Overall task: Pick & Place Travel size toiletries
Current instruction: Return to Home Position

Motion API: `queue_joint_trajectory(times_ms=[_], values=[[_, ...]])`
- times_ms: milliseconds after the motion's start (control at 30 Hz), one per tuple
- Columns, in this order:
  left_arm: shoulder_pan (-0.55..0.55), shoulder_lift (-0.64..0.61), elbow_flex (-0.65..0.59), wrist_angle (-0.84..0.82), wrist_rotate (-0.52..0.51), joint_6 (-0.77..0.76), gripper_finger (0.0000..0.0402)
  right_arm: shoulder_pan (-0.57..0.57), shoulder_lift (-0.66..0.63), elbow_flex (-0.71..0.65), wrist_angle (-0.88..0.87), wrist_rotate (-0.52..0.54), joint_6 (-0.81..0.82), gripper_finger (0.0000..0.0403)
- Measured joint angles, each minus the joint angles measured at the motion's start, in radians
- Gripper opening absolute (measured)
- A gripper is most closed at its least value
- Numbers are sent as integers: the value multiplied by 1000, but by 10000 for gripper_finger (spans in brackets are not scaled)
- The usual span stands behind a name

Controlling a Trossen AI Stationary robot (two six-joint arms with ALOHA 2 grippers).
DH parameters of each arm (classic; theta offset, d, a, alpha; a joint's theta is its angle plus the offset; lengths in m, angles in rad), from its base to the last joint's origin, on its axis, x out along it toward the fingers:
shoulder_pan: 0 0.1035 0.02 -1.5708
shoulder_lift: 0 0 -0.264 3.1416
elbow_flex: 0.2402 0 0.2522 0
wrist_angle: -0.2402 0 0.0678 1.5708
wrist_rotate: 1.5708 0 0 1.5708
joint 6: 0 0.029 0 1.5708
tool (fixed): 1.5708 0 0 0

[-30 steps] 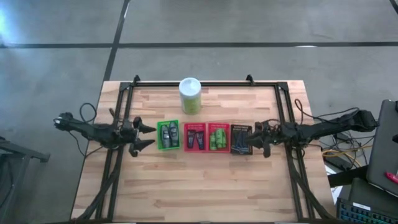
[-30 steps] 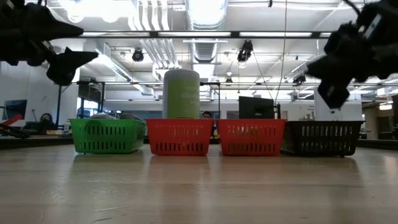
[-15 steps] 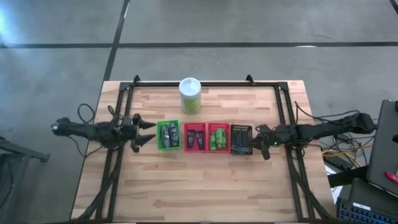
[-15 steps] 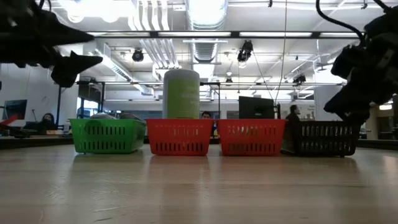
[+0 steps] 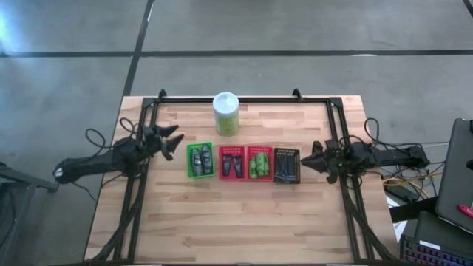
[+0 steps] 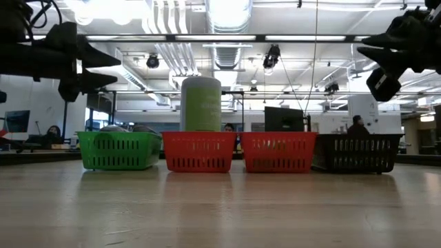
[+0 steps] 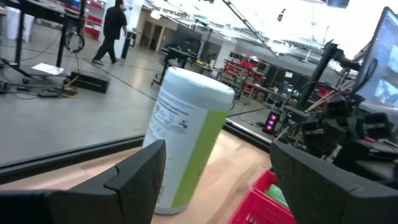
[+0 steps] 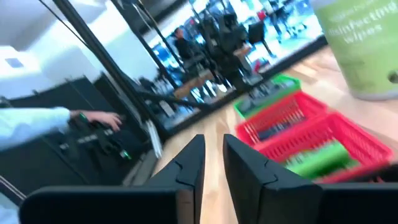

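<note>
Across tabletop [image 5: 244, 222] centre, 9 to 3 o'clock: row of four baskets, side by side.
In first basket [image 5: 199, 145], 9 o'clock end: bottles [image 5: 199, 161].
In second basket [image 5: 231, 148]: more toiletries [image 5: 231, 165].
In third basket [image 5: 259, 148]: bottles [image 5: 258, 164].
In fourth basket [image 5: 287, 149], 3 o'clock end: sticks [image 5: 285, 171].
At 12 o'clock of row, apart: canister [image 5: 225, 113].
At 10 o'clock of first basket, near: left end effector [image 5: 174, 142].
At 3 o'clock of fourth basket, just beside: right end effector [image 5: 306, 161].

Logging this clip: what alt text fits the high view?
A green basket, two red baskets and a black basket stand in a row on the wooden table, holding small toiletries, a tall green canister behind them. The left gripper, open, and right gripper hang off either end, empty.
</note>
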Motion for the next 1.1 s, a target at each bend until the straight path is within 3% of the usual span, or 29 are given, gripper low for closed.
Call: queue_joint_trajectory(times_ms=[700,800,867,967,1100], values=[[-25,0,-1,0,1,0,293,0,22,-1,21,0,0,117],[-25,0,-1,0,2,105,293,0,22,-1,21,0,0,124],[-27,0,-1,15,78,223,293,0,22,-1,21,0,0,129],[-27,0,-1,21,329,385,293,0,22,-1,21,0,0,136],[-28,0,-1,-29,583,415,293,0,22,-1,21,0,0,146]])
